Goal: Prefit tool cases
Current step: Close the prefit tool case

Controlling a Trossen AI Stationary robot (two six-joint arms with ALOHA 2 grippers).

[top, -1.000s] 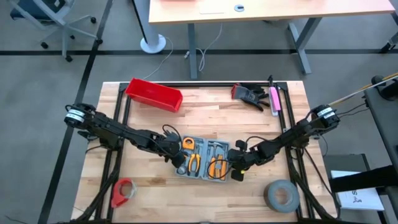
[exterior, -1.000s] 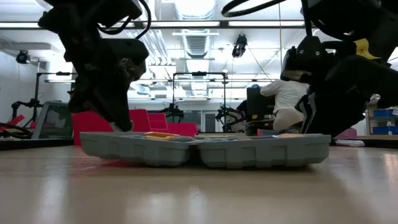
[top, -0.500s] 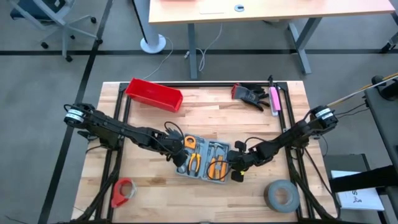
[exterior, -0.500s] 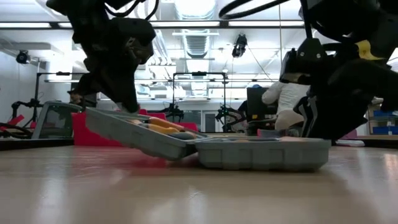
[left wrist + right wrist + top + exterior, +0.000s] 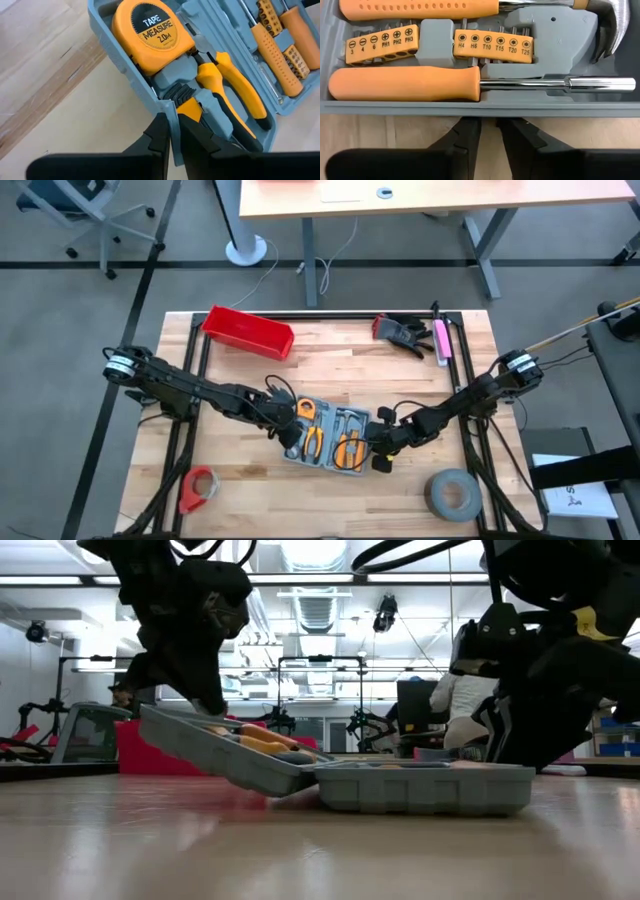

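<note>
Grey plastic case (image 5: pixel 330 775) is half lifted by the left gripper (image 5: pixel 172 131), pinched on its edge; tools (image 5: pixel 150 27) could slide out.

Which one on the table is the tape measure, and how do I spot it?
Look at the middle of the wooden table, where the open grey-blue tool case lies. In its left half, beside the left gripper, sits the tape measure: a chunky yellow block with a black round label, unlike the long-handled pliers next to it.

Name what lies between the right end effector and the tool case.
Only bare wooden table, seen in the right wrist view, between right end effector and tool case.
</note>
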